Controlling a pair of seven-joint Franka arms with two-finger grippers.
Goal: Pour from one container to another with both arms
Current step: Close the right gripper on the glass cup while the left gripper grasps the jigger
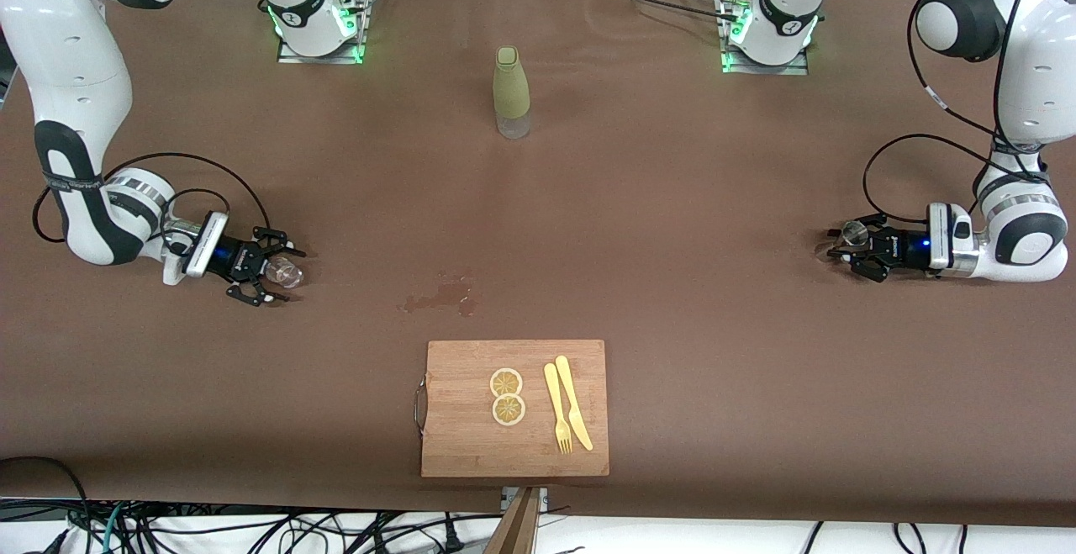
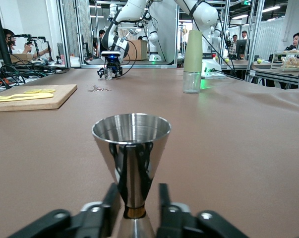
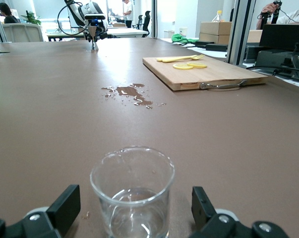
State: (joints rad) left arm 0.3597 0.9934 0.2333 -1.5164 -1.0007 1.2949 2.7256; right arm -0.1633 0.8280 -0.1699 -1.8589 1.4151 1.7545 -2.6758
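At the left arm's end of the table, low over the brown cloth, I have the left gripper (image 1: 841, 253) with its two fingers (image 2: 109, 206) closing around the narrow waist of a steel jigger (image 2: 132, 153); the jigger stands upright on the table (image 1: 672, 201), its wide cup upward.

Item two: the right gripper (image 1: 273, 272), at the right arm's end of the table, also down at the cloth. Its jaws stand wide, one finger (image 3: 65, 203) on each side of a clear glass (image 3: 133, 191), and neither touches it. The glass stands upright on the cloth; I can see a layer of water at its bottom.

Item three: a tall bottle (image 1: 511, 92), pale green sleeve over a clear base, upright midway between the two arm bases and well apart from both grippers.

Item four: a wet patch (image 1: 441, 295) on the cloth near the table's middle, nearer to the front camera than the bottle.

Item five: a wooden cutting board (image 1: 458, 445) with a metal handle, nearer to the camera again than the wet patch. On it lie two lemon slices (image 1: 507, 396), touching one another, and beside them a yellow fork (image 1: 556, 407) and yellow knife (image 1: 573, 403) side by side.
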